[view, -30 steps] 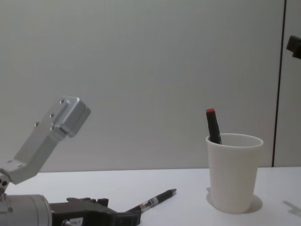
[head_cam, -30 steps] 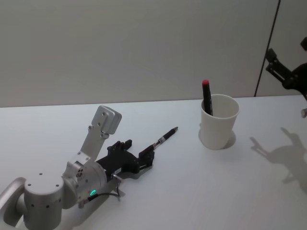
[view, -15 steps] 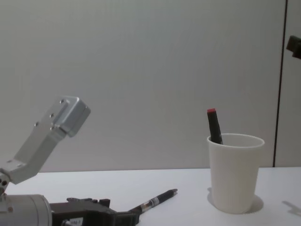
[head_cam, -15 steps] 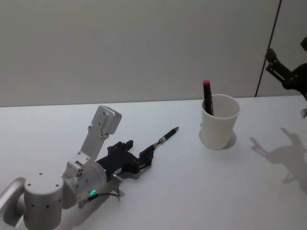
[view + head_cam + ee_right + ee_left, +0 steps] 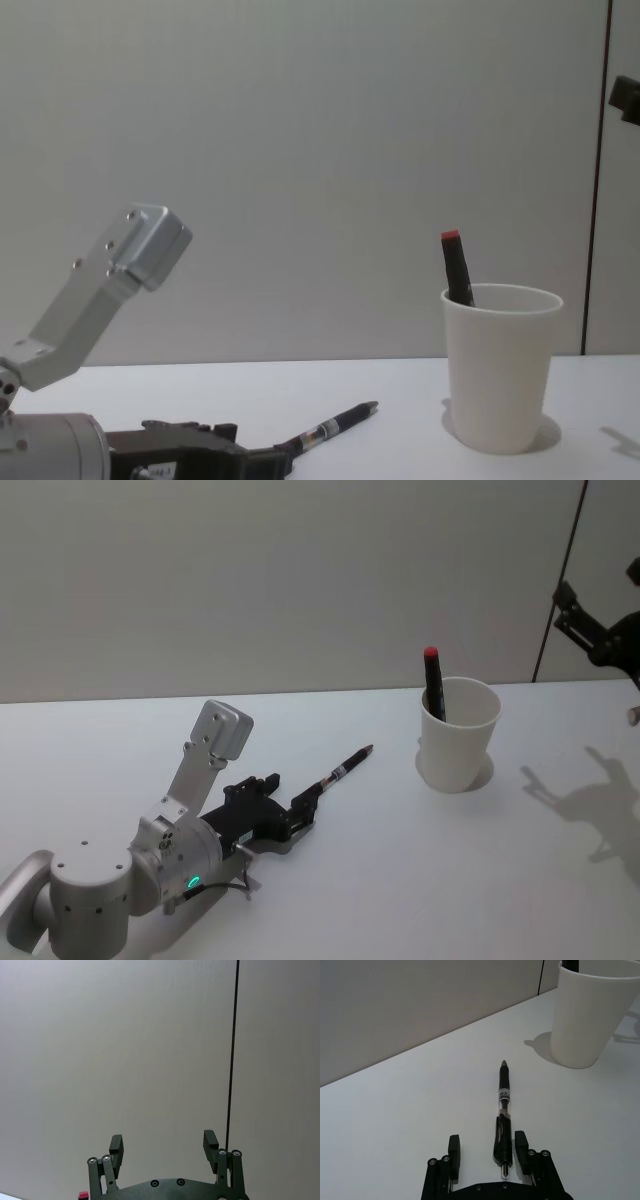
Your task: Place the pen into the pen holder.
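Plain grey wall (image 5: 250,580) at the back, and in front of it you've got a white desk (image 5: 420,880) running across the scene. Your left arm (image 5: 130,880) is the biggest thing on it, lying low over the near left part of the desk and reaching toward the far right.

The pen holder (image 5: 457,735), a white paper cup, stands upright on the desk right of centre, well apart from the arm. A red-capped black marker (image 5: 433,685) leans inside it against the left wall, cap poking above the rim.

Your right tool (image 5: 163,1139) is up in the air at the far right, off the desk, fingers spread wide with nothing between them. Your left tool (image 5: 487,1139) sits down at desk level, partly open and closing. The back end of the pen (image 5: 503,1110) lies between its two fingers, closer to one than the other, and not clamped as far as I can see.

The pen itself lies flat on the desk, left of the pen holder, tip aimed toward the cup but well short of it.
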### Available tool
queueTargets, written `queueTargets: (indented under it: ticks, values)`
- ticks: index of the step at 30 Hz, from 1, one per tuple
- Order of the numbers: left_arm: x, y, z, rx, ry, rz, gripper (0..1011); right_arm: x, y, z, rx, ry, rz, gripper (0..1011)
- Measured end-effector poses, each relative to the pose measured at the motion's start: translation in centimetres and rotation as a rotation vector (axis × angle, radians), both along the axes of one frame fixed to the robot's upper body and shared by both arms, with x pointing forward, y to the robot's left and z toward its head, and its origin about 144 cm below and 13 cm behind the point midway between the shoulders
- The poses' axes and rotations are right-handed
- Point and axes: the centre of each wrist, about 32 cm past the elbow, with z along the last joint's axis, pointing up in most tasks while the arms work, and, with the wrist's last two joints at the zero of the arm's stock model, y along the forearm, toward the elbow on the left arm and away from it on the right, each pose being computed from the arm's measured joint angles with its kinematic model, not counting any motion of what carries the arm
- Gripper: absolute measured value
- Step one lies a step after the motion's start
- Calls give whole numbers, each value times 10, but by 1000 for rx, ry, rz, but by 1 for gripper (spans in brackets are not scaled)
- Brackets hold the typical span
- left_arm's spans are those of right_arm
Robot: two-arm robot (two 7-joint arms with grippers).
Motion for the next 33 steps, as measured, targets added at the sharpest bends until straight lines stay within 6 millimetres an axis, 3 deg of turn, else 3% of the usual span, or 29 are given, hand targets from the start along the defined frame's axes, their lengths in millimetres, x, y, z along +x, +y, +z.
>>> queueTargets:
  ticks: [33]
  values:
    - [0,0,0,0,0,0,440,0,0,0,0,0,0,1002]
